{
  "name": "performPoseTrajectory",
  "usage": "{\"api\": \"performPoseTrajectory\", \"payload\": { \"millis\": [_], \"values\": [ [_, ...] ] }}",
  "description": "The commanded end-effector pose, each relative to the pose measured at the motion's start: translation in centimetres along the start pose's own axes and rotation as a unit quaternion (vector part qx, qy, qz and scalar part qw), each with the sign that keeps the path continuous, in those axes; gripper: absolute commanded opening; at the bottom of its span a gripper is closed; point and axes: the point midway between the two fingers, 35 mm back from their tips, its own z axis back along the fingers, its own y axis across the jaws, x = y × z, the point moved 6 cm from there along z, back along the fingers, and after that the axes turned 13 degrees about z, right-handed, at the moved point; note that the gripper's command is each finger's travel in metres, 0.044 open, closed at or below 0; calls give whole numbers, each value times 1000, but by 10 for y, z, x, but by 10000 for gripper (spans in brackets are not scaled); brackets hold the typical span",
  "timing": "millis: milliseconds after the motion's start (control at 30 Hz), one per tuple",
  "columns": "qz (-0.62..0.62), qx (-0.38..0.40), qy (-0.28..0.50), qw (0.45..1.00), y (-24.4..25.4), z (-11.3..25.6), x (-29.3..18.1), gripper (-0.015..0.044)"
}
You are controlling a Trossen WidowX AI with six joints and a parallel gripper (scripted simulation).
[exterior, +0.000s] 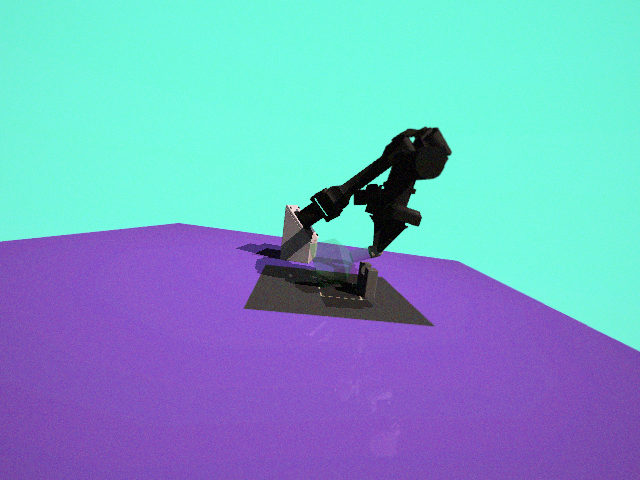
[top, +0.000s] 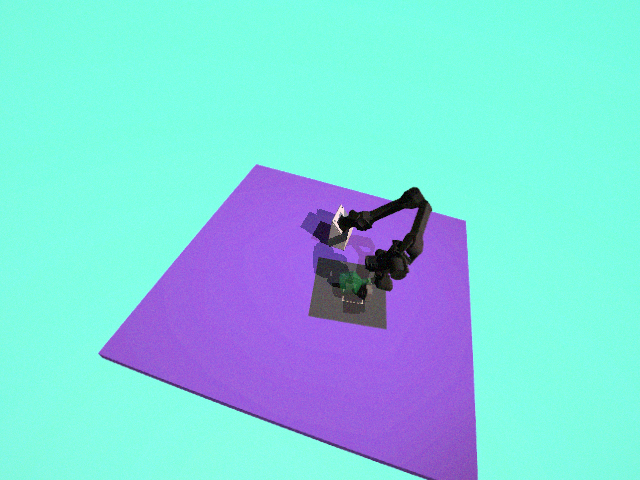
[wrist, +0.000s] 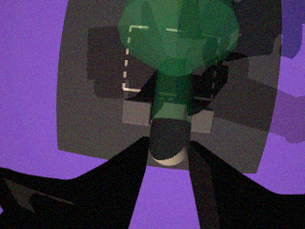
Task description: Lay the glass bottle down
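Observation:
The green glass bottle [top: 352,281] [exterior: 332,262] [wrist: 178,45] is close to level, its neck end a little higher than its body. My gripper [top: 372,284] [exterior: 375,252] [wrist: 168,144] is shut on the end of its neck and holds it above the dark mat. The grey U-shaped rest [top: 368,289] [exterior: 370,283] [wrist: 136,113] stands below the neck, which passes over its gap in the wrist view. The dashed outline [top: 353,302] [exterior: 341,297] [wrist: 126,62] is partly hidden; in the wrist view the body overlaps its far side and extends beyond it.
The dark mat [top: 325,308] [exterior: 268,300] [wrist: 91,135] lies on the purple table [top: 232,310] [exterior: 180,361] [wrist: 29,95]. The pale bracket [top: 340,240] [exterior: 297,246] at the arm's base stands behind the mat. Arm shadows fall across the mat.

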Motion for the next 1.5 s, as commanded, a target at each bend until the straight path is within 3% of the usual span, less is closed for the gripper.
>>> {"api": "performPoseTrajectory", "payload": {
  "millis": [0,1467],
  "values": [
    [-1,0,-1,1000,0,-2,-1,106],
    [12,-1,12,1000,6,-21,-18,106]
  ]
}}
